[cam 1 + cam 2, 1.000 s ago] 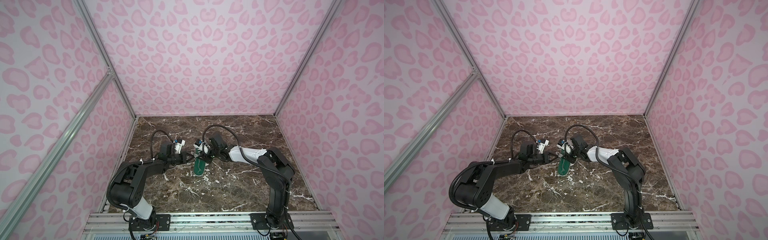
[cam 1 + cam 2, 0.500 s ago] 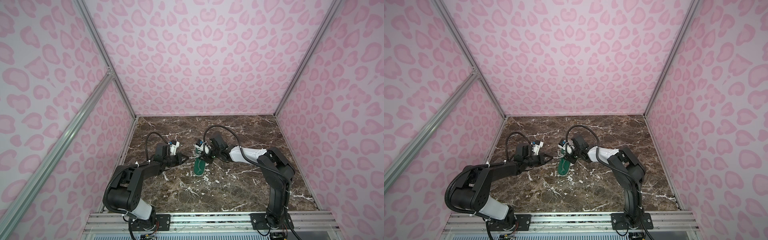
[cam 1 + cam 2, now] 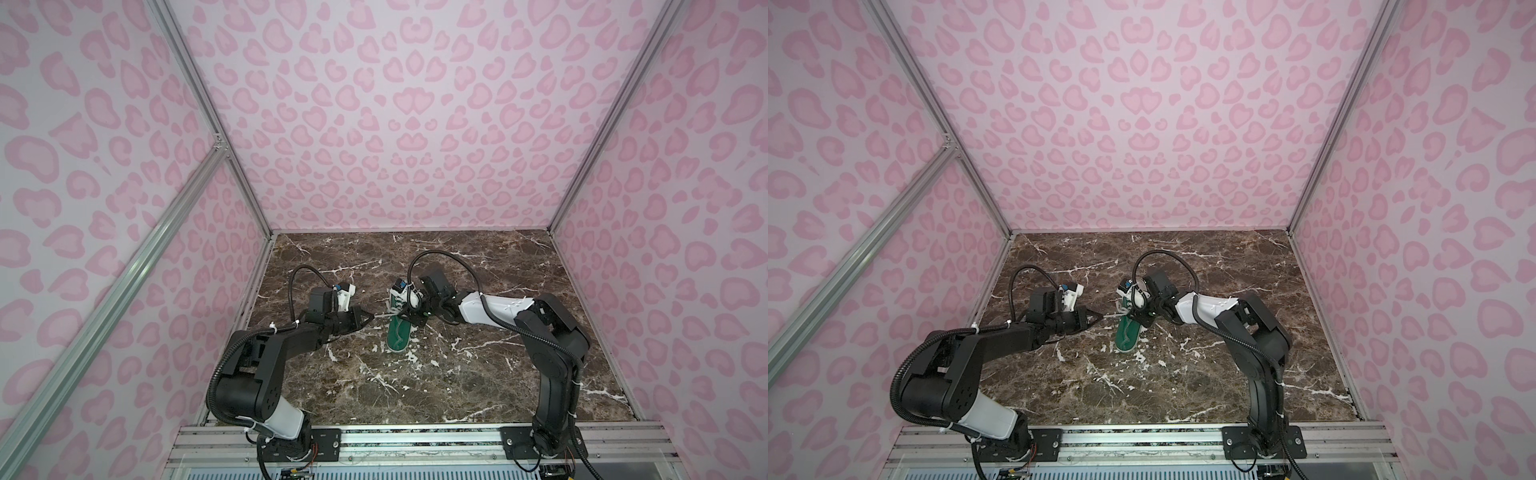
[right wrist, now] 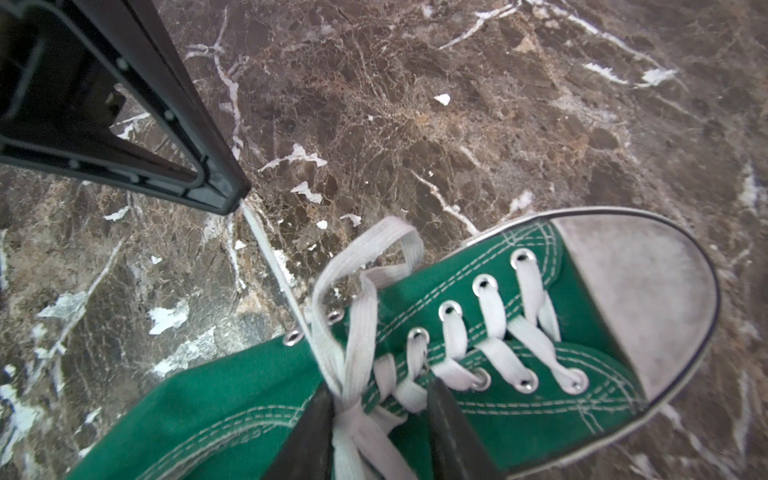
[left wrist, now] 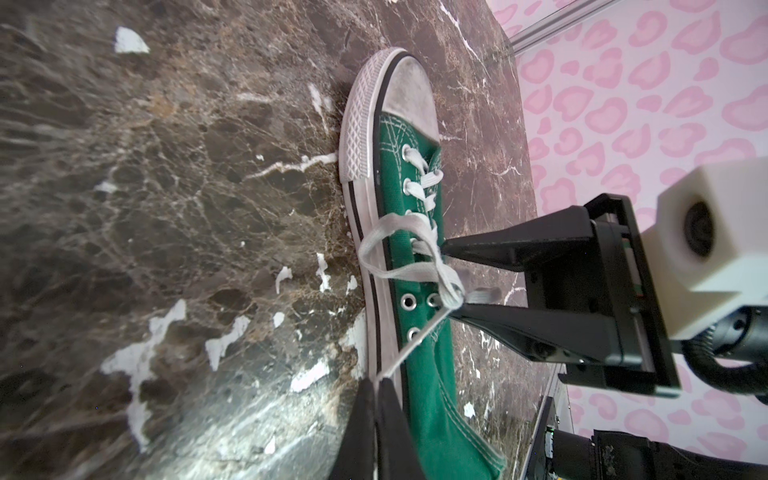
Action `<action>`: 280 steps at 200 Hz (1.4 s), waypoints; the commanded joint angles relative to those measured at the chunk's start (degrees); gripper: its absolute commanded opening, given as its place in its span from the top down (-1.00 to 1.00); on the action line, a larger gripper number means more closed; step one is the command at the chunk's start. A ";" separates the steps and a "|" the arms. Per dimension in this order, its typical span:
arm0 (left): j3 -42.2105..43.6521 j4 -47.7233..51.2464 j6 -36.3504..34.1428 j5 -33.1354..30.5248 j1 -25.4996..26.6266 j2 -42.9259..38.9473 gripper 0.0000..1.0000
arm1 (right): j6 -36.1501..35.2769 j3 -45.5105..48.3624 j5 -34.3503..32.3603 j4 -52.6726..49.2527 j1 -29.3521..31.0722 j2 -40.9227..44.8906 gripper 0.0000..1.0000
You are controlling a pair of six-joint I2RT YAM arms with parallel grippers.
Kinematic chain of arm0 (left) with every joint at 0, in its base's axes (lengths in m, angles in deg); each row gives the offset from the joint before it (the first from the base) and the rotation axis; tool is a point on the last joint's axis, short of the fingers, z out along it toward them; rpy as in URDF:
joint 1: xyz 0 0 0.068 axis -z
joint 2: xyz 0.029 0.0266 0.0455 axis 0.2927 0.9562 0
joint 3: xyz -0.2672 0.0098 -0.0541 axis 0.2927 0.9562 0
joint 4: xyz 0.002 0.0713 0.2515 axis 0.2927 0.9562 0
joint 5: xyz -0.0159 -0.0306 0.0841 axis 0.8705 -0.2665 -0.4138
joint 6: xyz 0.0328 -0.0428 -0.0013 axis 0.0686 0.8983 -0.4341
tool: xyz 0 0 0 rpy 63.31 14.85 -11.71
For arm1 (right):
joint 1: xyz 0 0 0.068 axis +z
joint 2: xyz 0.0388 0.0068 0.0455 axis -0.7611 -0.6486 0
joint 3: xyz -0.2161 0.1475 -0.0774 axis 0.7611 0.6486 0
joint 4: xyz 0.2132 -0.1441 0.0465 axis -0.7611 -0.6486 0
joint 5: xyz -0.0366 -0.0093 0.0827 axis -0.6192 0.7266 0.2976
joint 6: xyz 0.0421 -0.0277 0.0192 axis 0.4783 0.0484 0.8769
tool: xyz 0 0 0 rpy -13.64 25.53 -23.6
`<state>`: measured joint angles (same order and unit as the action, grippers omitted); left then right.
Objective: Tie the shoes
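The left gripper [image 5: 376, 384] is clenched. Its two black fingers are pressed flat together on the end of a flat white lace [image 5: 411, 349]. In both top views the lace runs taut and straight from those fingertips toward 3 o'clock. It reaches the upper eyelets of a small green canvas low-top sneaker [image 3: 398, 337] with a white rubber toe cap and a white sole edge. This gripper hangs just beside the sneaker at its 9 o'clock, clear of the canvas and joined to it only by the lace.

The right gripper [image 4: 378, 415] reaches in from 3 o'clock and sits over the sneaker's throat with its jaws parted. One black finger stands on each side of the point where the laces cross, and the strands between them are not pinched. The fingertips are down at the canvas, but actual contact cannot be told.

A slack loop of lace [image 4: 374, 257] spills over the sole edge on the sneaker's 9 o'clock side, between the two grippers. Toward the scuffed toe cap the eyelets are laced criss-cross.

The sneaker stands on its sole near the middle of the dark brown marble-patterned tabletop [image 3: 457, 374]. Its toe points roughly to 12 o'clock and its heel to 6. Pink leopard-print walls [image 3: 395, 124] close the table in at 9, 12 and 3 o'clock.
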<state>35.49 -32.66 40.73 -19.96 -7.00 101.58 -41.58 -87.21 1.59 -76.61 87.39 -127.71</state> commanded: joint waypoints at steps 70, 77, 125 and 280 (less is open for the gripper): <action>-0.37 1.78 -2.18 -3.09 -0.20 -2.04 0.07 | 1.90 0.92 -1.93 -0.30 -0.27 3.56 0.02; -0.63 2.54 -2.41 -3.53 -0.28 -2.67 0.00 | 2.32 1.33 -2.10 -0.31 -0.45 4.21 0.01; -1.62 3.97 -2.51 -2.63 -0.36 -4.09 -0.08 | 5.87 4.62 -5.81 -0.31 -2.63 8.16 -0.02; 1.26 4.58 -2.13 -4.41 2.91 -8.47 -0.09 | 10.07 11.57 -11.75 -3.73 -2.25 12.62 -0.02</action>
<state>38.11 -28.53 39.79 -22.10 -4.16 95.32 -34.41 -78.03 -7.70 -81.09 86.49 -118.09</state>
